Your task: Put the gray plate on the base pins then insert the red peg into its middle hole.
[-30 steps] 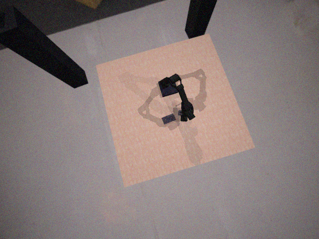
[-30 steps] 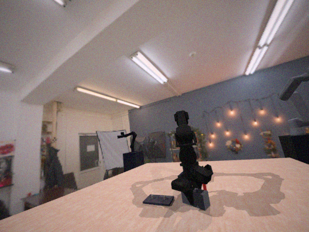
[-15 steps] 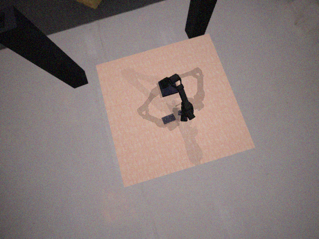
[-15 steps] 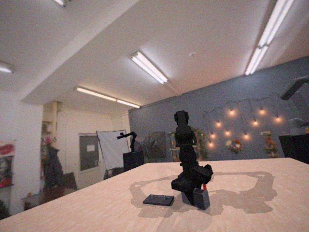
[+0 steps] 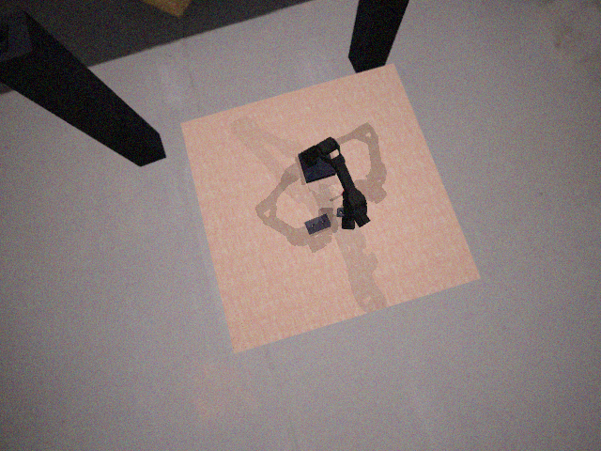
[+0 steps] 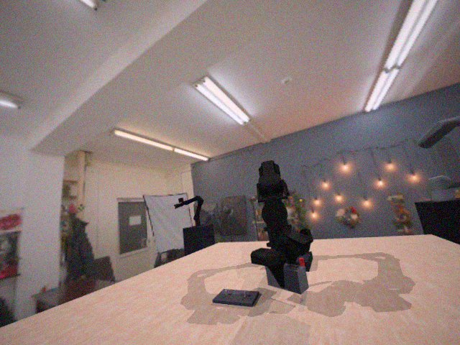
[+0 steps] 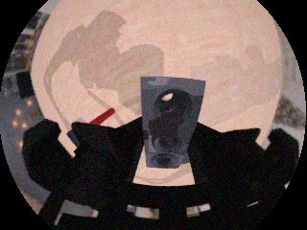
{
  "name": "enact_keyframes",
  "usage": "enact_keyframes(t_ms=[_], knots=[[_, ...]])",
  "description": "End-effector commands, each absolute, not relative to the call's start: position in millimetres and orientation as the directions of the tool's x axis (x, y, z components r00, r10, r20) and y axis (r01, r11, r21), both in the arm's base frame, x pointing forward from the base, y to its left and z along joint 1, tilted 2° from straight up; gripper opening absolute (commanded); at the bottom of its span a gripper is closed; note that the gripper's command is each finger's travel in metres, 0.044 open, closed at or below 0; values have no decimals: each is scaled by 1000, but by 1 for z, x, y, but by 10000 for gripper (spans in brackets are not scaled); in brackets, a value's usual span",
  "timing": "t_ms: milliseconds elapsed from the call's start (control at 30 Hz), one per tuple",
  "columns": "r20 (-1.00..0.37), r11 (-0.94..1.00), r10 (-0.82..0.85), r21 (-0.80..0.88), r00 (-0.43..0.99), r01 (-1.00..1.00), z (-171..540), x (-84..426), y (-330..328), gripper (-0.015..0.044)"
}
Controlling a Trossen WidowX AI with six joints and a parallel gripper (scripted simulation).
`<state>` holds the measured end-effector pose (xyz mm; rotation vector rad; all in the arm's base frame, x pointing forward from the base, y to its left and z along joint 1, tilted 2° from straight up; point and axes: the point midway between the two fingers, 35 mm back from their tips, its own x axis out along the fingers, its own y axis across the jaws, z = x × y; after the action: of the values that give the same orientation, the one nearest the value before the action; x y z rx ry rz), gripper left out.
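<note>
My gripper (image 6: 281, 274) (image 7: 164, 117) is shut on the gray plate (image 6: 296, 278) (image 7: 173, 141), which sticks out on both sides of the finger in the exterior view. The plate looks tilted and seems a little above the table; the gap is hard to judge. In the wrist view its holes line up lengthwise between the fingers. The dark base (image 5: 317, 224) (image 6: 236, 297) lies flat to the left of the gripper in the top and exterior views, with two small pins pointing up. The red peg (image 6: 301, 261) (image 7: 103, 116) shows behind the plate in the exterior view; its lower part is hidden.
The arm stands on a dark mounting block (image 5: 317, 172) on the light wood table (image 5: 271, 301). Arm shadows cross the table around the base and gripper. Two black posts (image 5: 77, 92) (image 5: 376, 36) reach toward the table's far side in the top view.
</note>
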<state>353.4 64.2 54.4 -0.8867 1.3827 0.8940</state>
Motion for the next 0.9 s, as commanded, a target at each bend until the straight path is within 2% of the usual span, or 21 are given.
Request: enact_keyframes(t_ms=[0,867], knots=[[-1000,408,2,-2,4,-913,68,356,63,0],[-1000,408,2,-2,3,-913,146,350,57,0]])
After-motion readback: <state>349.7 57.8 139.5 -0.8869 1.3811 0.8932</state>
